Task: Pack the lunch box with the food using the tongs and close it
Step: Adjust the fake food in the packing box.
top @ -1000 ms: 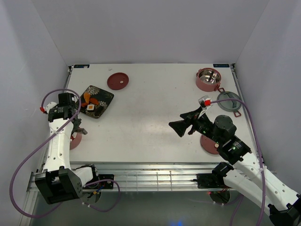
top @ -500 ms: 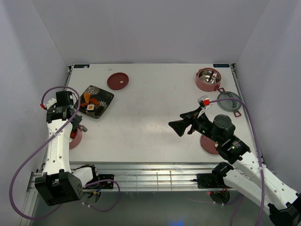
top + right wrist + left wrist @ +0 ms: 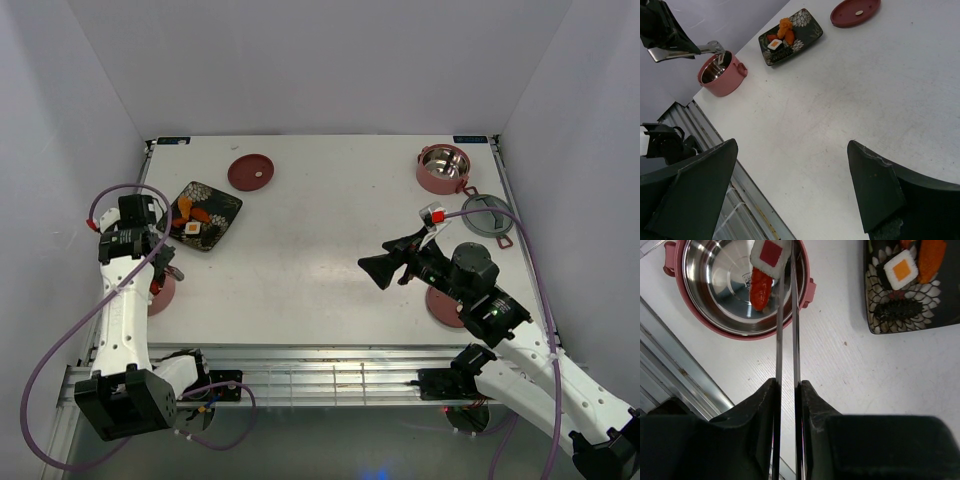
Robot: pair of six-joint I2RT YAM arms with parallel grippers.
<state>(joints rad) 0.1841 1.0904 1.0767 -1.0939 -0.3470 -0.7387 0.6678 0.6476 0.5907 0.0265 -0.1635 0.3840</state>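
The left end effector (image 3: 787, 386) is pressed onto the shafts of the tongs (image 3: 794, 340), squeezing the two thin steel arms almost parallel. At the tong tips sits a white sushi roll with a red centre (image 3: 769, 251), right over the open lunch-box tier (image 3: 747, 335) at the left edge of the desk (image 3: 320, 230). Whether the roll is pinched or already resting inside, I cannot tell.

The roll looks light and soft, and smooth steel tips could crush it or let it slip, so a gentle squeeze across its white sides seems the safest hold. The tongs are stiff but springy, and slick; holding them partway along the arms, as here, keeps the tips steerable.

That tier's shiny steel inside holds one orange-red piece (image 3: 760, 287). The dark floral plate (image 3: 940, 305), toward the far-left corner, carries a roll with an orange centre (image 3: 901, 269), three orange to orange-red pieces and a dark strip (image 3: 897, 310). A second tier (image 3: 440, 185) stands near the far-right corner and looks empty. A red lid (image 3: 250, 172) lies beyond the plate; a grey lid (image 3: 488, 215) lies by the right edge.

The right end effector (image 3: 792, 145) hangs above mid-desk, fingers spread wide, holding nothing.
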